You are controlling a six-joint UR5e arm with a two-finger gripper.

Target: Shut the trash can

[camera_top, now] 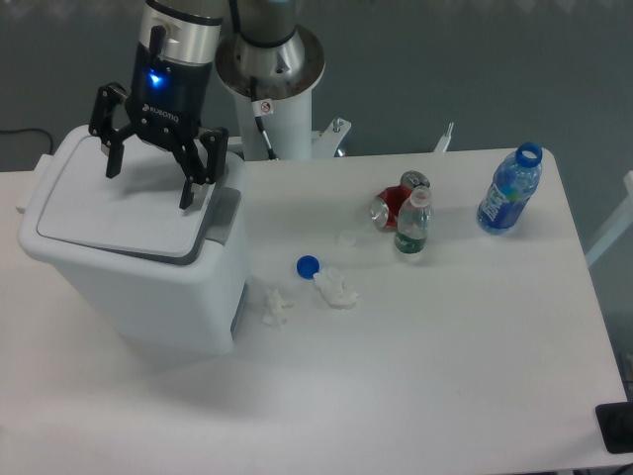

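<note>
Fixed camera, looking down on the bench (445, 376). I see the trash can (148, 287) standing at the left edge of the bench, towards the far left corner. Its flat white lid (119, 213) lies down over the opening; a grey strip shows along the lid's right side, so I cannot tell whether it is fully seated. The grey latch (237, 315) shows on the can's right-hand face.

The gripper (148, 183) hangs above the far part of the lid. I read the fingers (188, 188) as spread wide, with nothing between them. Whether the tips touch the lid I cannot tell. A blue light shows on the gripper body. The arm's base column (272, 74) stands behind the far edge of the bench.

Near the middle of the bench lie a blue cap (308, 265) and, just beside it, a crumpled white scrap (336, 289). A second white scrap (274, 305) lies close to the trash can. Further right, a red can (396, 201) lies on its side, touching a small upright clear bottle (412, 226). Near the far right corner a blue bottle (509, 193) stands upright, capped.
</note>
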